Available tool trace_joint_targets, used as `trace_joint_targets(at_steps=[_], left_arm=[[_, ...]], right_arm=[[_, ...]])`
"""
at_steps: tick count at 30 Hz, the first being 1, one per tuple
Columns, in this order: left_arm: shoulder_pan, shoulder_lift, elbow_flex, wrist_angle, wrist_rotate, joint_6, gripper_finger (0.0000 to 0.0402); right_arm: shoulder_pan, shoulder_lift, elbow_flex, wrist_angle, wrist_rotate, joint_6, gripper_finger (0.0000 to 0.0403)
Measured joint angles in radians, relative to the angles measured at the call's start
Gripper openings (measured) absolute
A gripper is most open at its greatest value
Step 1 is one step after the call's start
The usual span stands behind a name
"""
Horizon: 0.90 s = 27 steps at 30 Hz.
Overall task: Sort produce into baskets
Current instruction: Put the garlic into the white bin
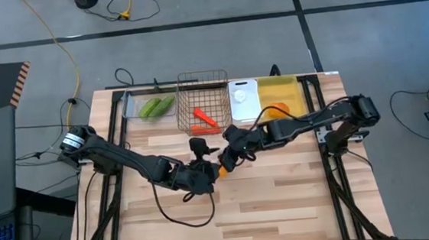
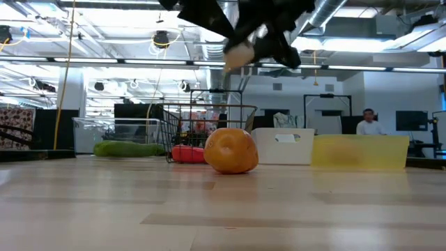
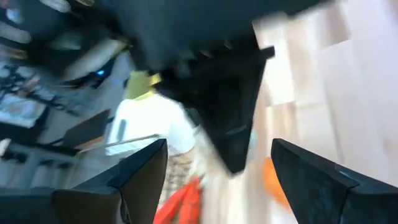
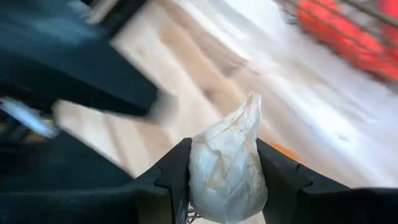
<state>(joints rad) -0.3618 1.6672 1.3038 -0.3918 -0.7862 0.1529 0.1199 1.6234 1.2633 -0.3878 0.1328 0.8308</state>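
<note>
My right gripper (image 4: 224,148) is shut on a white garlic bulb (image 4: 227,168), held well above the table in the low view (image 2: 239,53). An orange (image 2: 231,149) rests on the table just below it (image 1: 224,167). My left gripper (image 3: 217,180) is open and empty, high above the orange (image 1: 205,163) and facing my right gripper. At the far edge stand a clear tray (image 1: 130,103) with two green cucumbers (image 1: 156,106), a wire-mesh basket (image 1: 188,82) with carrots (image 1: 204,119), a white bin (image 1: 243,87) and a yellow bin (image 1: 281,92). My right gripper pinches the garlic bulb's round body (image 4: 194,171) between its two fingers, one on each side. The bulb's pointed tip (image 4: 252,102) sticks out past the fingertips. The bulb is lifted clear of the table.
The near half of the wooden table (image 1: 267,208) is bare. The two arms are close together at the table's middle. A cable (image 1: 176,215) trails on the table below my left arm. A person sits far off in the room (image 2: 368,122).
</note>
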Motion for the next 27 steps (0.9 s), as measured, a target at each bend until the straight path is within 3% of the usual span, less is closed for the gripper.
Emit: trace_joint_targets(at_steps=[7,13,21,27], left_arm=[[0.021,0.000,0.100,-0.302,-0.025,-0.107,0.0276],[0.041,0.000,0.112,-0.492,-0.025,-0.192,0.0277],[0.055,0.000,0.112,-0.504,0.108,-0.202,0.0277],[0.055,0.000,0.112,-0.463,0.187,-0.144,0.0277]], right_arm=[[-0.086,-0.002,0.000,-0.191,0.066,-0.092,0.0171],[-0.173,-0.054,0.000,-0.384,0.160,-0.176,0.0172],[-0.345,-0.146,0.000,-0.690,0.308,-0.192,0.0173],[-0.485,-0.141,0.000,-0.767,0.316,-0.293,0.0173]])
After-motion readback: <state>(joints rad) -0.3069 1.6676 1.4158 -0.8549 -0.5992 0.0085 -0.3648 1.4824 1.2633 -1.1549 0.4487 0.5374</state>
